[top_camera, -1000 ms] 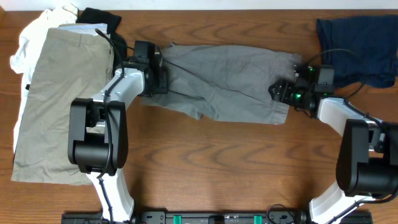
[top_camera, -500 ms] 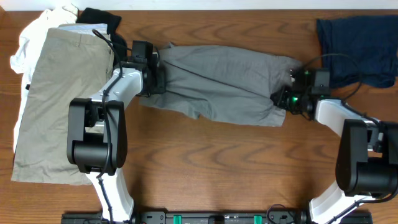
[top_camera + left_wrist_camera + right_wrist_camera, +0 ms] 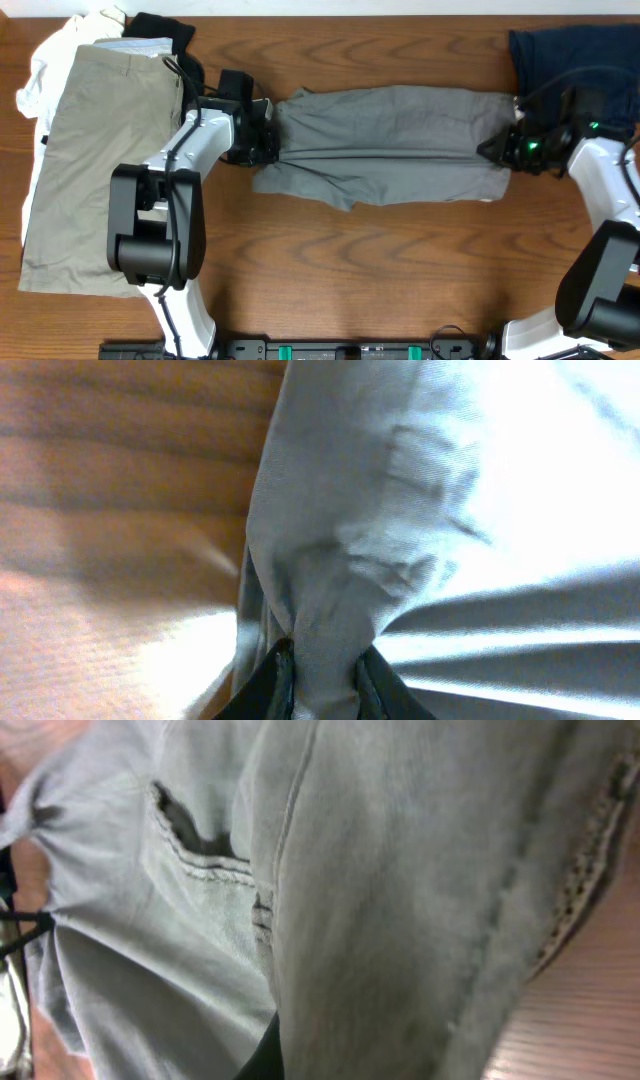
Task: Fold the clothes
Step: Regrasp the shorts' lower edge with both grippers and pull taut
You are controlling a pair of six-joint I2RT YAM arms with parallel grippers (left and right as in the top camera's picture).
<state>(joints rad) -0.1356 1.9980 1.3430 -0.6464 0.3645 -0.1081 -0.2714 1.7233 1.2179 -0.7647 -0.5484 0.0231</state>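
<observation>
Currently we see the grey shorts (image 3: 390, 140) stretched taut between both arms, their right end lifted off the table: left gripper (image 3: 270, 147) jaws clamped on one bunched end, right gripper (image 3: 503, 150) pinching the opposite edge.

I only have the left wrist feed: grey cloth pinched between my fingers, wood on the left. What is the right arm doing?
Observer: The right gripper is clamped on the opposite end of the grey shorts, close to a navy garment.
Operator: Is the cloth slack between the arms?
Observer: It doesn't look slack. Overhead, it runs as a stretched band from the left gripper to the right one, with long lengthwise creases.
Operator: Any landmark at the right end?
Observer: Yes. The right wrist view shows a slit pocket with a stitched edge, facing that camera.
</observation>
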